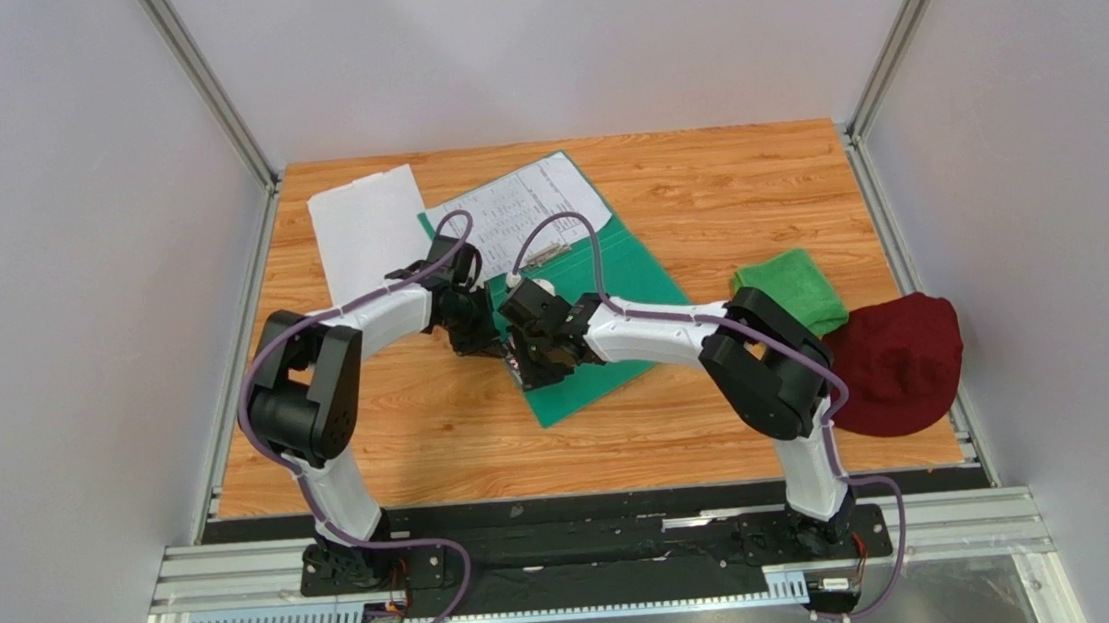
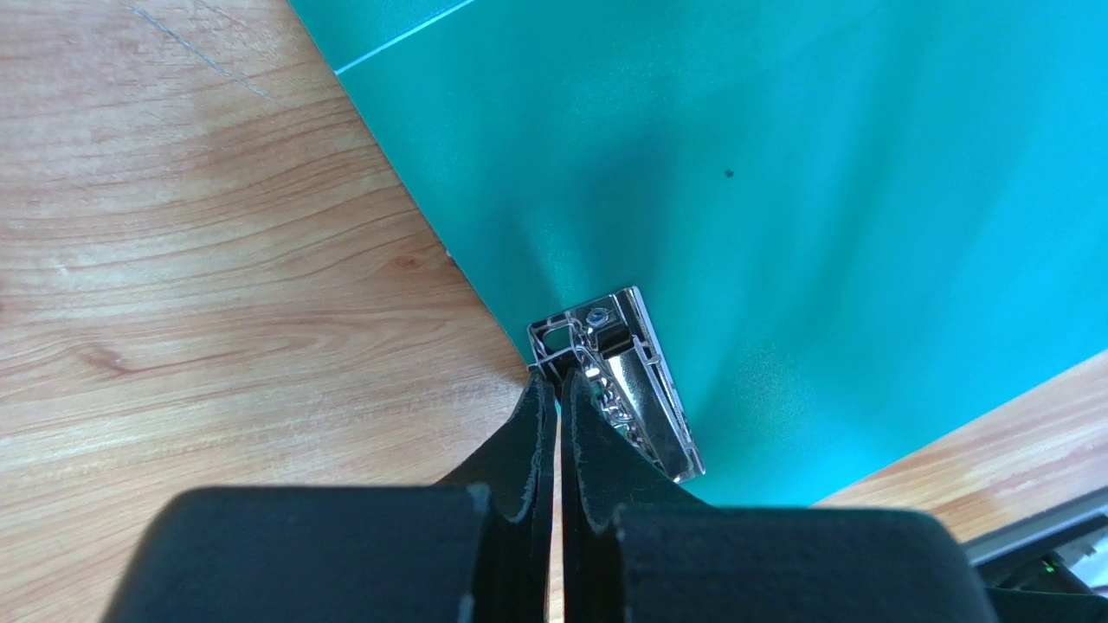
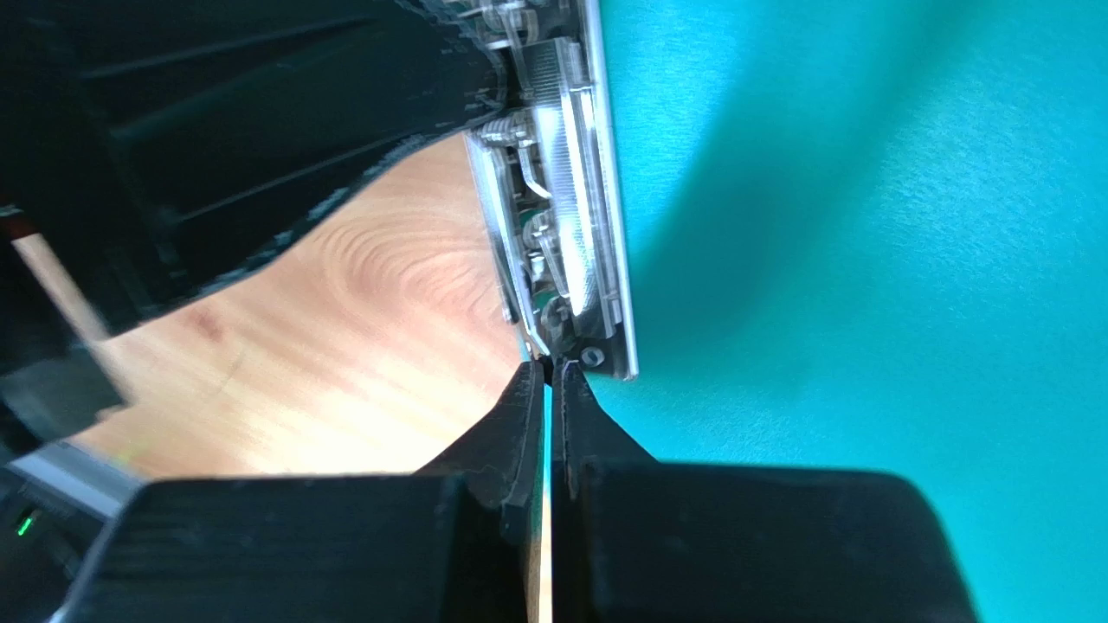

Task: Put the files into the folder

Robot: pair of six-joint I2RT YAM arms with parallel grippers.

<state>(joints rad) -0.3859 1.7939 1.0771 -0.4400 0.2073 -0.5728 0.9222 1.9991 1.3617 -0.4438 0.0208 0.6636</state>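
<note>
The teal folder lies open on the wooden table. One printed sheet lies on its far part. A second sheet, blank side up, lies on the table to the left. A metal clip sits on the folder's left edge. My left gripper is shut, tips touching one end of the clip. My right gripper is shut, tips touching the other end of the clip. Whether either pinches the clip's wire is not clear. In the top view both grippers meet at the folder's near left edge.
A bright green folded cloth and a maroon cap lie at the right side of the table. The left gripper's black body fills the upper left of the right wrist view. White walls enclose the table.
</note>
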